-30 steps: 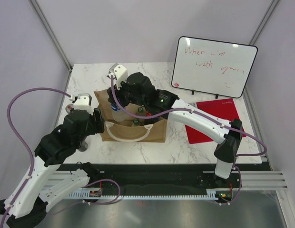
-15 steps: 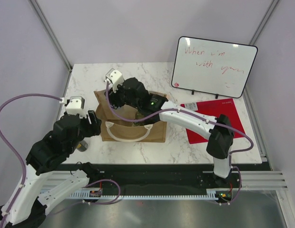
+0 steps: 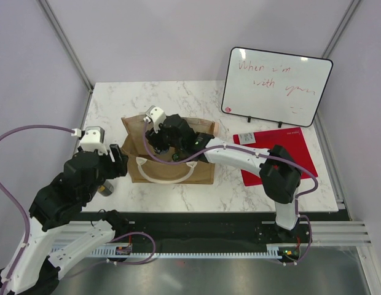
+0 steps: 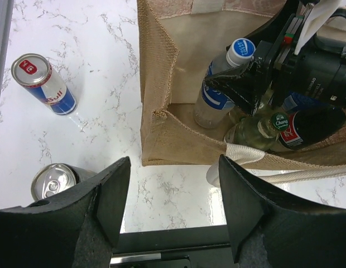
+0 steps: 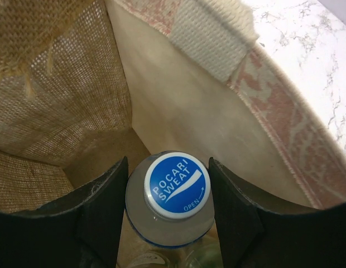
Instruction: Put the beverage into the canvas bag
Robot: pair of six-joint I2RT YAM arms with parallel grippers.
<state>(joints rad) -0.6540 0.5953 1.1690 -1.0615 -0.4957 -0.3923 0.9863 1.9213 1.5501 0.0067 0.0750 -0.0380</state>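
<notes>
The tan canvas bag (image 3: 172,171) stands open on the marble table, with white handles. It also shows in the left wrist view (image 4: 162,134) and the right wrist view (image 5: 50,111). My right gripper (image 3: 160,136) reaches down into the bag's left end and is shut on a clear Pocari Sweat bottle (image 5: 176,187) with a blue cap. The bottle (image 4: 217,95) stands upright inside, near the bag's floor. My left gripper (image 4: 170,206) is open and empty, above the table by the bag's near left corner.
Other bottles lie in the bag, one with a green Chang cap (image 4: 280,121). A Red Bull can (image 4: 44,84) and a silver can (image 4: 53,181) stand left of the bag. A whiteboard (image 3: 276,86) and a red folder (image 3: 282,153) are at the right.
My right gripper has gone down into the bag with the bottle. My left arm has stayed in about the same place, beside the bag.
</notes>
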